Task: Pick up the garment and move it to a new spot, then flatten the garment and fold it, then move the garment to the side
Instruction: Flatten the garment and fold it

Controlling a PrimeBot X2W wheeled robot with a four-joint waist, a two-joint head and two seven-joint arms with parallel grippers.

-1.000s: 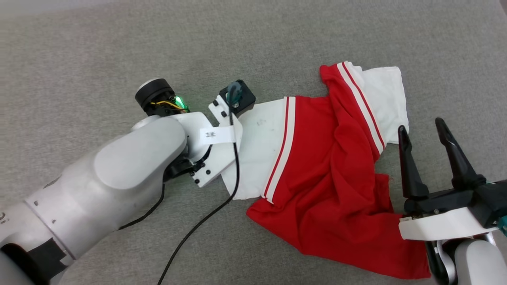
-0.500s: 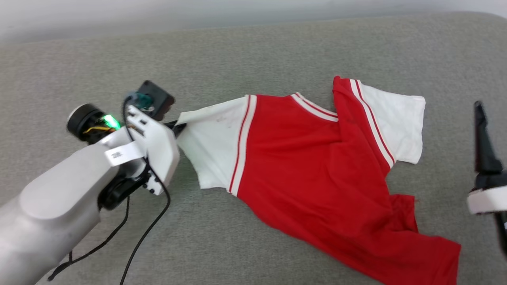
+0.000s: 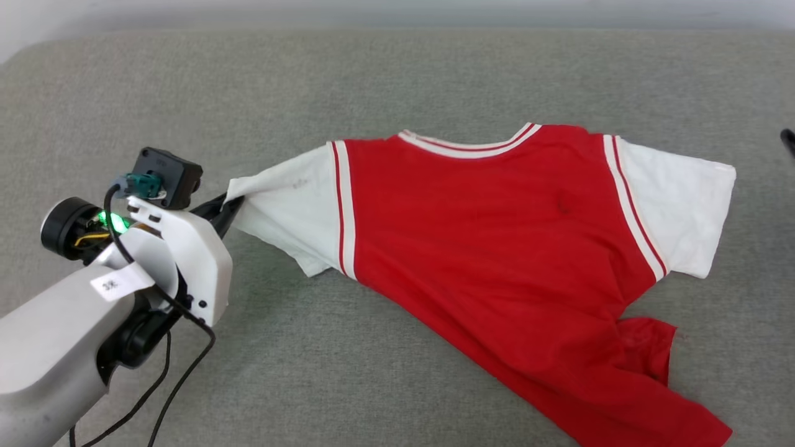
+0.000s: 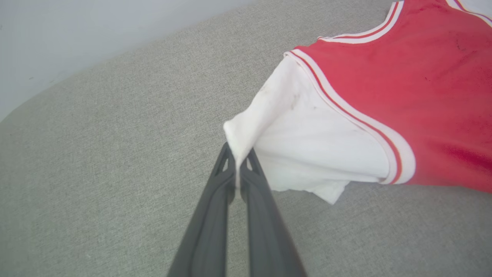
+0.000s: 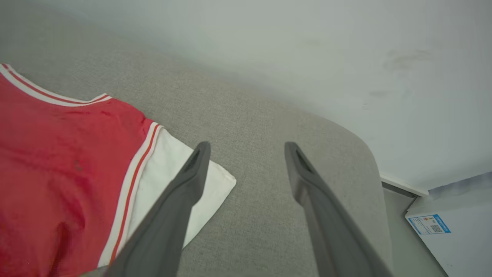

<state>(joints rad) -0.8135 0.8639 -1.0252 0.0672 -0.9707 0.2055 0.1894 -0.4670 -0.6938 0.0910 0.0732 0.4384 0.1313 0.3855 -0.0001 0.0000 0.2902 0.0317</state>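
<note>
The garment point(image 3: 484, 236) is a red T-shirt with white short sleeves and red-white striped trim, lying plain side up across the grey cushion. My left gripper point(image 3: 225, 202) is shut on the edge of its left white sleeve point(image 4: 307, 138), which is pulled taut; the left wrist view shows both dark fingers point(image 4: 215, 200) pinching the cloth, my left gripper point(image 4: 238, 154) closed around it. My right gripper point(image 5: 246, 148) is open and holds nothing, hovering above the cushion just beyond the right white sleeve point(image 5: 207, 181). One of its fingertips point(image 3: 789, 139) shows at the head view's right edge.
The grey fabric surface point(image 3: 397, 74) ends at a pale wall point(image 5: 307, 57) behind. Its rounded corner point(image 5: 365, 154) lies near my right gripper, with a white box point(image 5: 453, 227) on the floor beyond. A black cable point(image 3: 168, 385) hangs from my left arm.
My left gripper has pulled the sleeve leftward, and the crumpled shirt's upper part has opened out. The right gripper has gone off to the right edge. The head camera has also shifted.
</note>
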